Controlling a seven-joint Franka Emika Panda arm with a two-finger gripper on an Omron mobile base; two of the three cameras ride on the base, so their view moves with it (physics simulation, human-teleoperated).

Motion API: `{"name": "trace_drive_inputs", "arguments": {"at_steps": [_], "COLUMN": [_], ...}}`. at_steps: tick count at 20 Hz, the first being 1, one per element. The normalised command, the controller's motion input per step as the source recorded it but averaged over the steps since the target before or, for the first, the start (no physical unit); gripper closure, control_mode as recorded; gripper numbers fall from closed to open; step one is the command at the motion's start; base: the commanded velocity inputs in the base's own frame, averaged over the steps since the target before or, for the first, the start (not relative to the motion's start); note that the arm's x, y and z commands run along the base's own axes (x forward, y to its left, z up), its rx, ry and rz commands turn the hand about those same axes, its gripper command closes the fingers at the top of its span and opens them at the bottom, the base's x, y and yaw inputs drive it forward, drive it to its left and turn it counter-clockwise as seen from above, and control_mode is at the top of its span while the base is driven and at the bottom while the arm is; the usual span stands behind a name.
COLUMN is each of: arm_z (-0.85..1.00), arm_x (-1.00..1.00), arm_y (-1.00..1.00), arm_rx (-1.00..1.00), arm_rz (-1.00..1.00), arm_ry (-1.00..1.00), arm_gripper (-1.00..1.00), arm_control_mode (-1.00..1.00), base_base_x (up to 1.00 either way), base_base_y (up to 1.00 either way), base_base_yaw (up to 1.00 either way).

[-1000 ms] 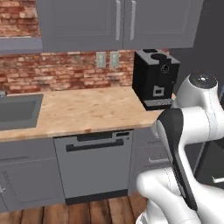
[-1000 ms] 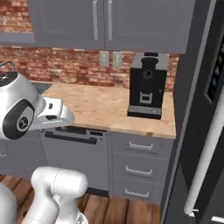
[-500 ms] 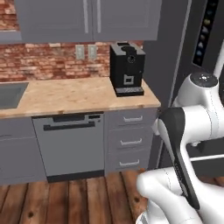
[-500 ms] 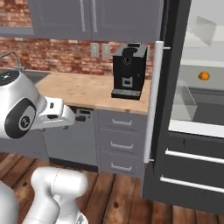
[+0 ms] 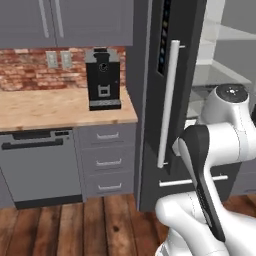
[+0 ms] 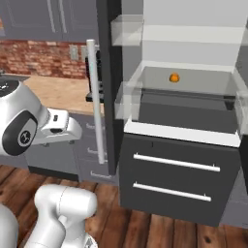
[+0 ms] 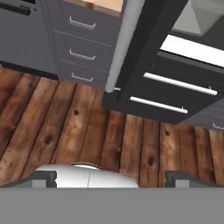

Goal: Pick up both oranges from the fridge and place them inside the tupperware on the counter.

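1. Fridge (image 6: 184, 145): tall unit w/ dark grey frame, door swung open; pale interior w/ clear glass shelves and see-through bins; two dark lower drawers w/ slim light bar pulls.
2. Fridge handle (image 5: 168, 102): long, smooth, light-grey cylinder, upright on the door edge.
3. Orange (image 6: 174, 77): one small round bright-orange fruit, resting toward the back of a glass shelf inside the fridge.
4. Counter (image 5: 60, 107): light tan wood-grain top over flat grey drawers, left of the fridge.
5. Coffee machine (image 5: 103, 79): boxy, black, standing on the counter near its right end, against a red brick wall.
6. Gripper (image 7: 112, 177): two dark blunt tips, set wide apart over brown plank floor, nothing between them.
7. Dishwasher (image 5: 40, 167): flat grey front under the counter.
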Motion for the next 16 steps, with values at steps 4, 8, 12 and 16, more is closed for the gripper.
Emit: {"name": "trace_drive_inputs", "arguments": {"at_steps": [4, 8, 12, 16], "arm_z": [0.0, 0.0, 0.0, 0.0], "arm_x": [0.0, 0.0, 0.0, 0.0], "arm_y": [0.0, 0.0, 0.0, 0.0], "arm_rx": [0.0, 0.0, 0.0, 0.0], "arm_rz": [0.0, 0.0, 0.0, 0.0], "arm_ry": [0.0, 0.0, 0.0, 0.0], "arm_gripper": [-1.0, -1.0, -1.0, -1.0], "arm_control_mode": [1.0, 1.0, 1.0, 1.0], "base_base_x": [0.0, 0.0, 0.44, 0.77], "base_base_y": [-1.0, -1.0, -0.78, -0.26], "base_base_yaw": [0.0, 0.0, 0.0, 0.0]}}
